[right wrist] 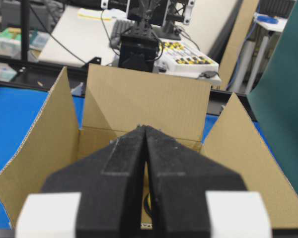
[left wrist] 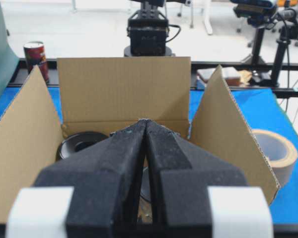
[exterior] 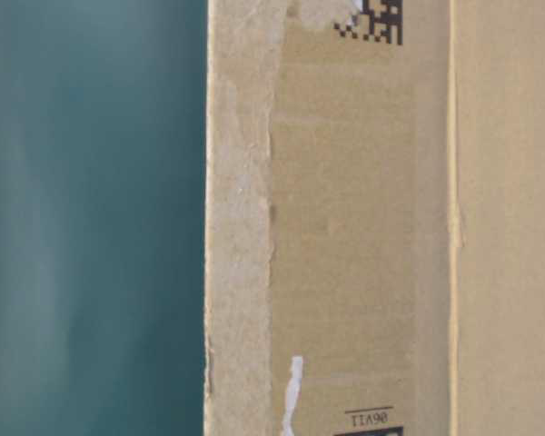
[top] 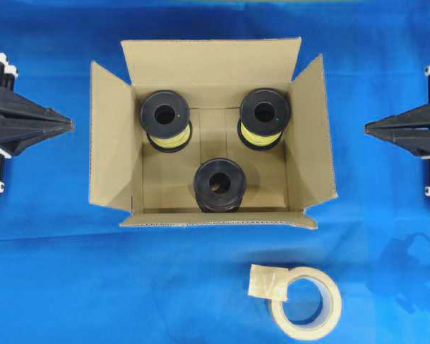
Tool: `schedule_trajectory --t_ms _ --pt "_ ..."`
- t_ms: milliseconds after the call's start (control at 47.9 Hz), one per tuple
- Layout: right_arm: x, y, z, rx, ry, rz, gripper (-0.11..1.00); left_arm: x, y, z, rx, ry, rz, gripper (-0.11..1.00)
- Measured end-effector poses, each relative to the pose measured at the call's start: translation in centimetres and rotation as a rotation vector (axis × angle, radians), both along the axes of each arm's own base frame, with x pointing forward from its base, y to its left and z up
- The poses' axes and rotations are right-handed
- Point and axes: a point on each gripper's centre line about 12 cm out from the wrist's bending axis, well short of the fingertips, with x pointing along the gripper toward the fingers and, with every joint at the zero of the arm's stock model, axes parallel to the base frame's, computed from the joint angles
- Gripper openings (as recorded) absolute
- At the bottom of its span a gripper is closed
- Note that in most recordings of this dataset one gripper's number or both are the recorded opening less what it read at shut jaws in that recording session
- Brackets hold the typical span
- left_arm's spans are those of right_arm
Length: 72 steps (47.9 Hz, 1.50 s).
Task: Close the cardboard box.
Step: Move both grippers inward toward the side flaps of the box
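from overhead i see the cardboard box (top: 212, 132) sitting mid-table on the blue cloth (top: 57, 272), all four flaps splayed open. inside stand three black spools (top: 218, 185), two wound with yellow at 10 and 2 o'clock, one at 6. the left gripper (top: 70, 125) sits at the box's 9 o'clock, apart from the left flap, fingers pressed together on nothing. the right gripper (top: 368, 129) mirrors it at 3 o'clock, also clear of the flap, tips closed and empty. a roll of tape (top: 306, 302) lies at 5 o'clock from the box, well apart. the table-level view is mostly filled by the box's wall.
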Motion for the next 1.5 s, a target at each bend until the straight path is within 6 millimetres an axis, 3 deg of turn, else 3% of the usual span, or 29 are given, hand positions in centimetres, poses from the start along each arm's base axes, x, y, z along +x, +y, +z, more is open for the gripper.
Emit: schedule_trajectory --t_ms 292,460,856,1149,1504 --pt "-0.4 -0.2 -0.1 0.026 0.029 -0.009 0.00 -0.5 0.1 -0.4 -0.015 0.035 0.005 0.00" --pt "-0.5 -0.3 -1.0 0.059 0.098 -0.017 0.00 -1.1 0.1 -2.4 -0.029 0.081 0.005 0.00" --pt "-0.7 -0.4 -5.5 0.119 0.247 -0.034 0.00 -1.9 0.1 -7.5 -0.088 0.260 0.011 0.00" --pt "0.0 -0.5 -8.7 0.142 0.382 -0.045 0.00 -2.4 0.1 -10.2 -0.120 0.353 0.016 0.00" --pt "1.7 -0.8 -11.7 0.145 0.449 -0.075 0.00 -1.0 0.2 -12.5 -0.119 0.364 0.026 0.00"
